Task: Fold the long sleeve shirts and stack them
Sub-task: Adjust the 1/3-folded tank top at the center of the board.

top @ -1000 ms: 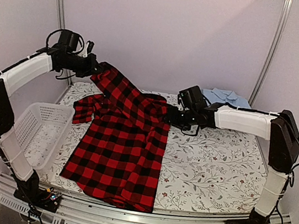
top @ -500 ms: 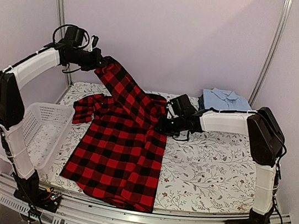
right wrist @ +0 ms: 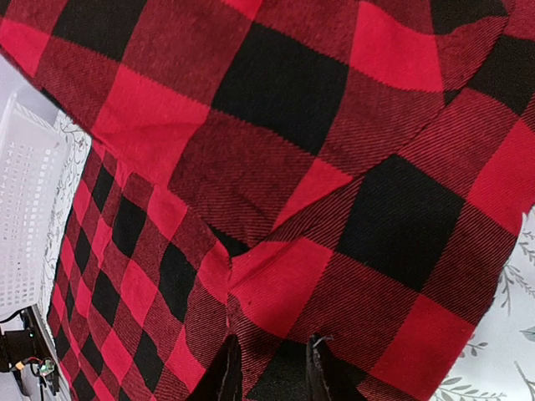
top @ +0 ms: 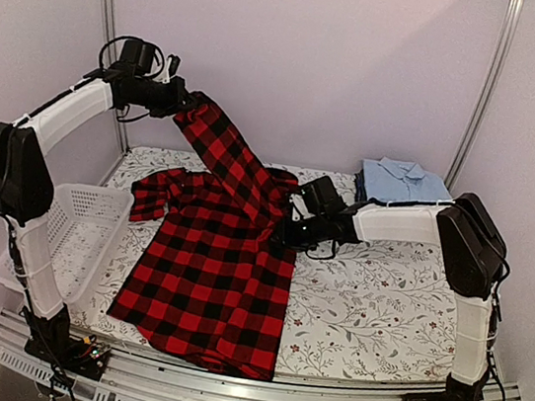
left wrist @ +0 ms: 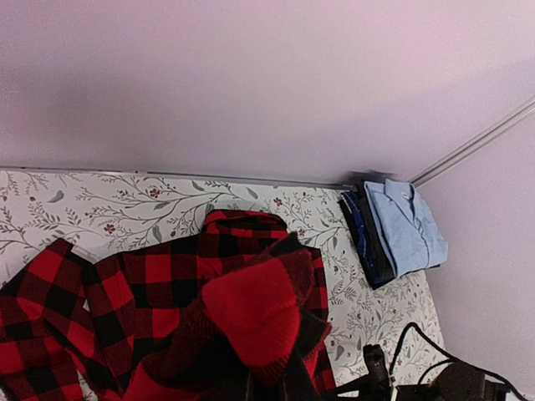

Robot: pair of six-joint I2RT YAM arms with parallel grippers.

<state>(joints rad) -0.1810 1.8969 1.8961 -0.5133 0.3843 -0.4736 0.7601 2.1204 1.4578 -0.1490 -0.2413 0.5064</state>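
One view, left wrist, shows apparently navy shirts under blue shirt.

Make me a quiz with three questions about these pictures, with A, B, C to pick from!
1. Where is the white basket? A) left edge of the table B) hanging on the wall C) far right corner
2. What colour is the top shirt on the folded pile? A) yellow B) light blue C) green
3. What is the left tool doing? A) open, empty B) lying in the basket C) shut on the checked shirt, held high
Answers: 1A, it sits at the left side; 2B, its blue collar shows; 3C, cloth hangs from it.
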